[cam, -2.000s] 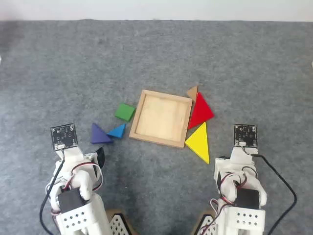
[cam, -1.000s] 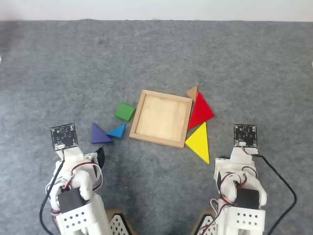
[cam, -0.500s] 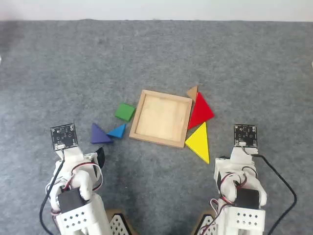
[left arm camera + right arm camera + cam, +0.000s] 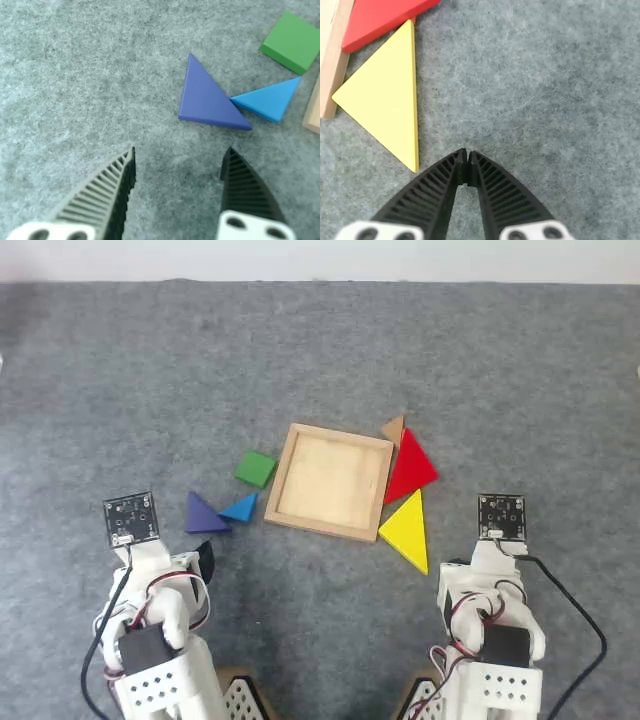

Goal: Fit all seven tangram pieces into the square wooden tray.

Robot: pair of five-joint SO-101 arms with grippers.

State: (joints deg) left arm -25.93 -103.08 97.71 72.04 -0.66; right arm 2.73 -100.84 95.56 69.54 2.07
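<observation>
**A:** How are the pieces expected to handle?

**B:** Light, stiff painted wood is judged. Nothing looks fragile, but the pieces are flat and smooth, so slipping is to be expected. Each is best pinched across two opposite edges, near its middle.

**A:** Where are they placed?

**B:** The tray (image 4: 283, 472) lies empty at the middle of the table (image 4: 500, 360). A purple triangle (image 4: 203, 514) and a blue triangle (image 4: 240, 507), touching at a tip, and a green square (image 4: 256, 468) are laid off its left side. An orange triangle (image 4: 394, 427), a red triangle (image 4: 410, 468) and a yellow triangle (image 4: 407, 528) are set close against its right side. A seventh piece cannot be made out.

**A:** And the grippers?

**B:** The left gripper (image 4: 180, 152) is held spread and empty, just short of the purple triangle, toward the table's near edge. The right gripper (image 4: 467, 152) is pressed closed on nothing, beside the yellow triangle's near tip.
</observation>
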